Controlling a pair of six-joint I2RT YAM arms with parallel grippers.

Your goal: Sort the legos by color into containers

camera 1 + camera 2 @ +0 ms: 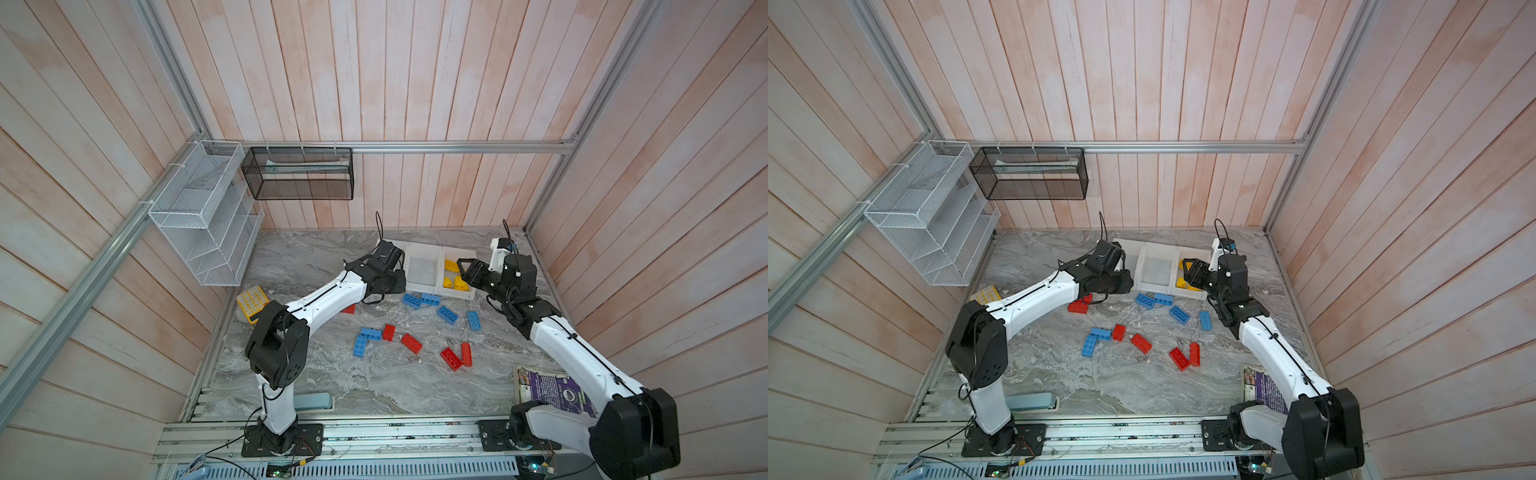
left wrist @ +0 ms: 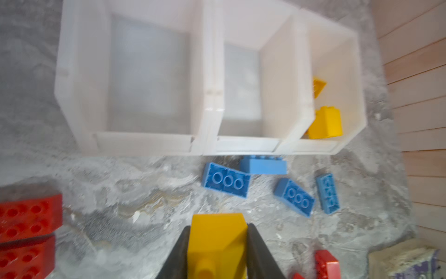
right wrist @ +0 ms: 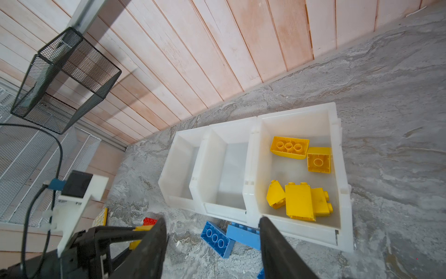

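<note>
I see a grey marbled surface (image 1: 374, 382) boxed in by pale pink plank walls (image 1: 415, 83) and an aluminium frame (image 1: 415, 146). A white wire-mesh rack (image 1: 195, 216) hangs at 10 o'clock and a black mesh basket (image 1: 299, 174) at 11 o'clock. A yellow calculator (image 1: 251, 303) lies at the 9 o'clock edge, and a purple booklet (image 1: 552, 386) at 4 o'clock.

The three white containers (image 1: 424, 286) stand in a row near 12 o'clock. Only the right-end one is filled, with five yellow bricks (image 3: 299, 201). Four blue bricks (image 1: 447, 314) lie just in front of the row and two more sit toward the middle. The red bricks (image 1: 411, 343) are scattered from the middle out to 5 o'clock, with more beside my left forearm.

In the left wrist view my left hand (image 2: 218, 227) is clamped on a yellow brick (image 2: 217, 241), one finger pressed to each side. It holds the brick clear of the surface, in front of the left-end container.

My right hand (image 3: 212, 221) has its fingers apart with nothing between them.

My left arm (image 1: 328, 297) runs from its base at 7 o'clock toward 12 o'clock, with the wrist bent down. My right arm (image 1: 573, 353) rises from 5 o'clock, its hand pointing toward 10 o'clock over the low front of the right-end container.
</note>
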